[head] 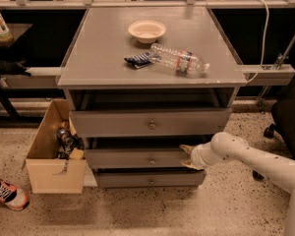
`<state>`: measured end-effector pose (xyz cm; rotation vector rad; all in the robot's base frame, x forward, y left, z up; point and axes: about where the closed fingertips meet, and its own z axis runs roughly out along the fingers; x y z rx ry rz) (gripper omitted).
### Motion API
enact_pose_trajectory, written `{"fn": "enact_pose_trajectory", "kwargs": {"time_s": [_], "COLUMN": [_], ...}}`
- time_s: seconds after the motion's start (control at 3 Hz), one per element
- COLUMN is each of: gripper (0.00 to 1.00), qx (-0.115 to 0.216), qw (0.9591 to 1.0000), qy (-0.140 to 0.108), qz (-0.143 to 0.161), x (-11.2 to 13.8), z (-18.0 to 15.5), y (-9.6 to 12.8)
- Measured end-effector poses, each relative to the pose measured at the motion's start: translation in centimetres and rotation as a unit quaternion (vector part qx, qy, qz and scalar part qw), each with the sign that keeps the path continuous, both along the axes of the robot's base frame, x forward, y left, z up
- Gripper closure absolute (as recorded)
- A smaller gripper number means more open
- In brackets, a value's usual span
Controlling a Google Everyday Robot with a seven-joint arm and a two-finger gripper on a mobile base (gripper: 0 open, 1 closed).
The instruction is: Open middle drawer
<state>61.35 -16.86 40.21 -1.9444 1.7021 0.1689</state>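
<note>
At three o'clock from the knob [151, 160], the gripper [186, 157] sits against the right end of the middle drawer [123, 159], jaws spread above and below its front. The drawer, at six o'clock under the tabletop [98, 58], looks like stiff, weighty wood. I'd judge the small, slick knob the natural hold.

Dim-lit end effector [186, 157] at middle drawer [130, 158]

On the cabinet top [98, 63] the bowl [146, 31] lies at 12 o'clock from the packet [137, 60] and the bottle [179, 60] at its 3 o'clock, while below, the middle drawer [132, 159] sits between two others, with the gripper [187, 156] at its 3 o'clock end and the box [56, 176] on the floor at its 9 o'clock.
</note>
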Motion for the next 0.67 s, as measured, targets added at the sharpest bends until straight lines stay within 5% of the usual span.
{"fn": "enact_pose_trajectory", "kwargs": {"time_s": [0.33, 0.67], "gripper": [1.00, 0.78], "qx": [0.006, 0.006], "qw": [1.0000, 1.0000], "qy": [0.004, 0.004], "qz": [0.005, 0.005], "x": [-0.38, -0.38], "z": [0.48, 1.16], "y": [0.15, 0.15]}}
